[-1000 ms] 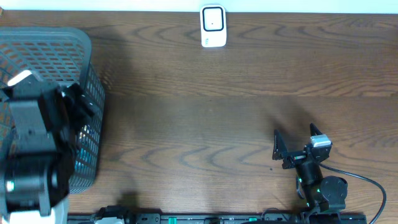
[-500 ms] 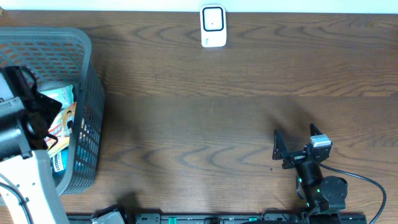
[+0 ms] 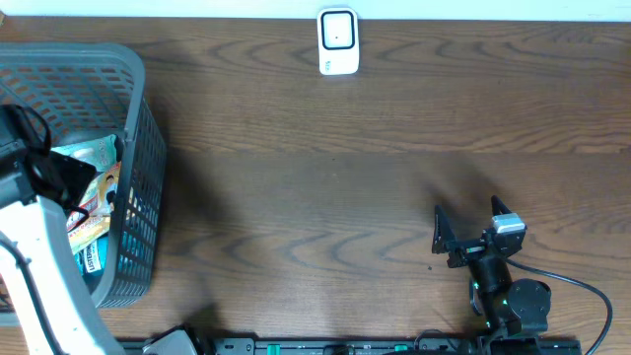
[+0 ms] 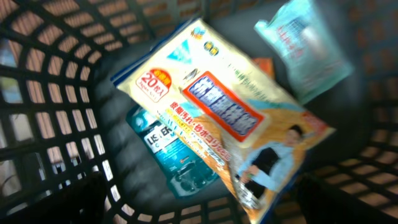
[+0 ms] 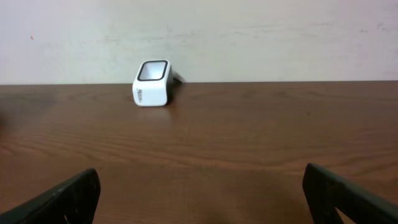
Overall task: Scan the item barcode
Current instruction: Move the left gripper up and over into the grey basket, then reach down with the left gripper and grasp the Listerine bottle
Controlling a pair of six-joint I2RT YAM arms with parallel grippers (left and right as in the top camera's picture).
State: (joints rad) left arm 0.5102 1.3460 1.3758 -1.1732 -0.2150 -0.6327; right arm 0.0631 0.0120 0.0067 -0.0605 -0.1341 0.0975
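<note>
Hovering inside the grey basket (image 3: 138, 148), left pincer (image 4: 202, 202) spread wide above a yellow packet (image 4: 230, 118) and teal pouch (image 4: 174, 155), right pincer (image 3: 470, 229) spread over the table (image 3: 325, 197), white scanner (image 3: 337, 41) far ahead

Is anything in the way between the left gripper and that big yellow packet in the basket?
Nothing visible is. The left gripper is open over the basket, and the yellow packet lies uncovered on top of a teal pouch, directly below the wrist camera.

The left arm (image 3: 35, 261) is hanging over the basket (image 3: 108, 57) of packets (image 3: 99, 158); the right gripper (image 3: 467, 212) is hovering with fingers (image 3: 437, 227) spread above the bench (image 3: 325, 187); the scanner (image 3: 337, 41) is standing at the far edge.
</note>
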